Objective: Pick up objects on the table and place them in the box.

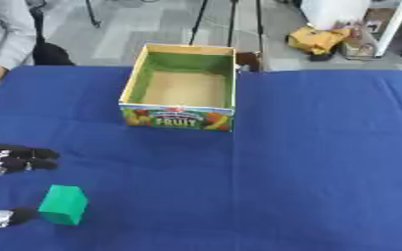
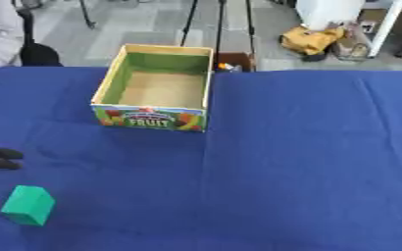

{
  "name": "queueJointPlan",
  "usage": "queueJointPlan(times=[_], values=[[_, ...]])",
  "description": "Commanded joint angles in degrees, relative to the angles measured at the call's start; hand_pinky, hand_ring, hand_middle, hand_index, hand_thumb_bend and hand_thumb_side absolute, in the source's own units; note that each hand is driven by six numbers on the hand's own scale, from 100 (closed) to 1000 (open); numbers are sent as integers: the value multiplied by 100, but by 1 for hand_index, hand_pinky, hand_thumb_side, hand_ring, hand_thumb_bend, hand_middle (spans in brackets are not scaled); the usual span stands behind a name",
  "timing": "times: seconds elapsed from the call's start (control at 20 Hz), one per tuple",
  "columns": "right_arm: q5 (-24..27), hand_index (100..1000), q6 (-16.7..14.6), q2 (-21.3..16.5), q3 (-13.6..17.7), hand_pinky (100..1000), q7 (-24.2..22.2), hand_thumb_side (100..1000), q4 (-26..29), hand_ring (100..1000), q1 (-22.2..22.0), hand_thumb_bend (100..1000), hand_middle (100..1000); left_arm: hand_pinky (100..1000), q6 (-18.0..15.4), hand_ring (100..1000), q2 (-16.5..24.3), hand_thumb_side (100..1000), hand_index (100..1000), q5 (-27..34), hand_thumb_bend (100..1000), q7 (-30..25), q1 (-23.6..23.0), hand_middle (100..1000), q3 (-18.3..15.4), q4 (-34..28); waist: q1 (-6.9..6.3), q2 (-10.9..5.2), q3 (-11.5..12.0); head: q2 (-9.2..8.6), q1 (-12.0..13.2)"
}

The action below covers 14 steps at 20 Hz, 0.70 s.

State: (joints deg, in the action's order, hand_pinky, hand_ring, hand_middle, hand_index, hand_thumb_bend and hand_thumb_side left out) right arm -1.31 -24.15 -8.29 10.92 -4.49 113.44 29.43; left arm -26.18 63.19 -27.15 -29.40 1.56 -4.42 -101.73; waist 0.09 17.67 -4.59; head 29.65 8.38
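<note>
A green block point(image 1: 63, 204) stands on the blue tablecloth point(image 1: 307, 162) near the front left corner. My left hand point(image 1: 14, 160) comes in from the left edge, black with silver joints. Its fingers are spread a little above and left of the block, and its thumb point(image 1: 0, 217) is left of the block, not touching it. The hand is open and the block rests on the table. An open cardboard box point(image 1: 180, 119) with a green inner lining and a "FRUIT" label on its front stands at the middle back of the table, with nothing inside. My right hand shows in no view.
The table's far edge runs just behind the box. On the floor beyond it are a yellow bag point(image 1: 318, 38), dark stand legs point(image 1: 230, 22) and a small dark thing point(image 1: 248, 60) by the box's back right corner.
</note>
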Motion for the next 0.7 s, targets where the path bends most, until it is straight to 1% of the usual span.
queueJointPlan(times=[0.05,0.25,0.3,0.35,0.55,0.7], values=[[46,841,1,-83,21,845,-13,768,115,898,55,100,490,881,-101,964,280,1000,1000,-87,452,-94,119,982,44,87,-13,-79,-3,-63,33],[53,842,2,-70,21,845,-16,764,115,898,55,100,489,872,-165,961,282,1000,1000,-195,463,-234,234,982,192,230,-8,-73,-26,-69,67],[54,842,3,-66,20,845,-17,765,115,898,55,100,489,869,-168,960,278,1000,1000,-225,442,-249,268,980,226,271,-7,-72,-33,-72,77],[56,842,3,-63,18,845,-20,764,115,898,55,100,489,869,-170,960,272,1000,1000,-248,459,-254,303,980,256,307,-6,-71,-39,-73,87],[63,841,4,-50,13,846,-34,758,115,899,52,100,488,857,-189,951,256,1000,1000,-336,447,-228,456,960,342,418,-6,-67,-57,-80,120],[64,837,7,-45,11,847,-52,753,115,900,44,100,486,851,-180,934,257,1000,1000,-354,442,-184,568,924,393,504,-10,-64,-68,-74,146]])
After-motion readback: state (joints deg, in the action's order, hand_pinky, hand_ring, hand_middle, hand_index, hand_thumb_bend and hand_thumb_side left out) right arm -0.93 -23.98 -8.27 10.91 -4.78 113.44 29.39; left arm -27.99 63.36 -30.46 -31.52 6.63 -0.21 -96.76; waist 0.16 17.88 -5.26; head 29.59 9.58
